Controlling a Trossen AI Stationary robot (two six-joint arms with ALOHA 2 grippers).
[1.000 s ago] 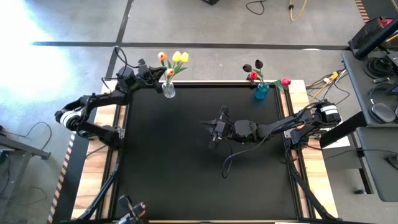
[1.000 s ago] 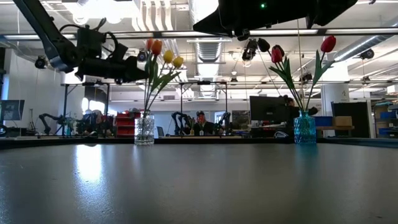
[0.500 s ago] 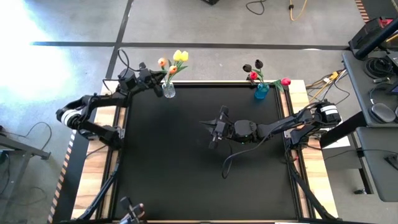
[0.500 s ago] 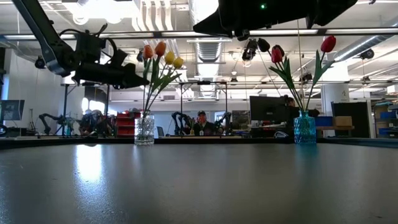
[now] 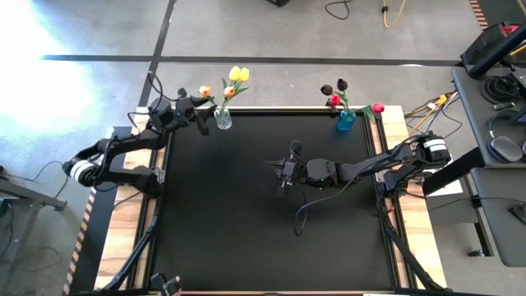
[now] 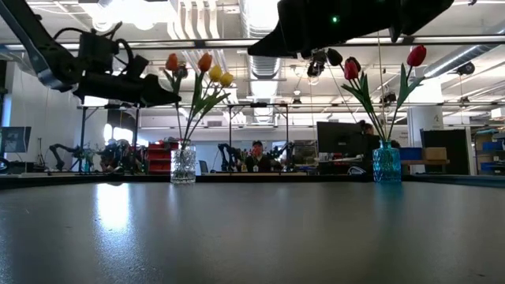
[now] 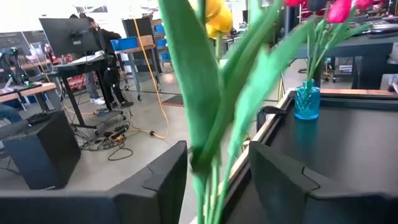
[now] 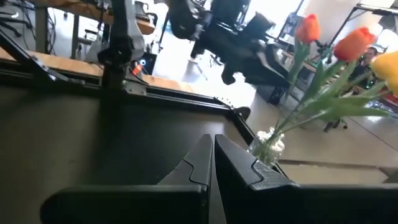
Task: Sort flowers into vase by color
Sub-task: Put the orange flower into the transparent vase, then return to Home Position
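- black tabletop (image 5: 246, 214) carries both vases at its far edge.
- right gripper (image 5: 283, 174) hovers mid-tabletop, jaws closed on nothing.
- left gripper (image 5: 200, 115) sits just beside the clear vase (image 5: 223, 121), jaws open around stems.
- yellow and orange flowers (image 5: 233, 82) stand in the clear vase; red and dark flowers (image 5: 339, 92) in the blue vase (image 5: 346, 121).

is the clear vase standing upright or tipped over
Upright. The clear vase stands on its base at the table's far edge, with yellow and orange tulips fanning out above it.
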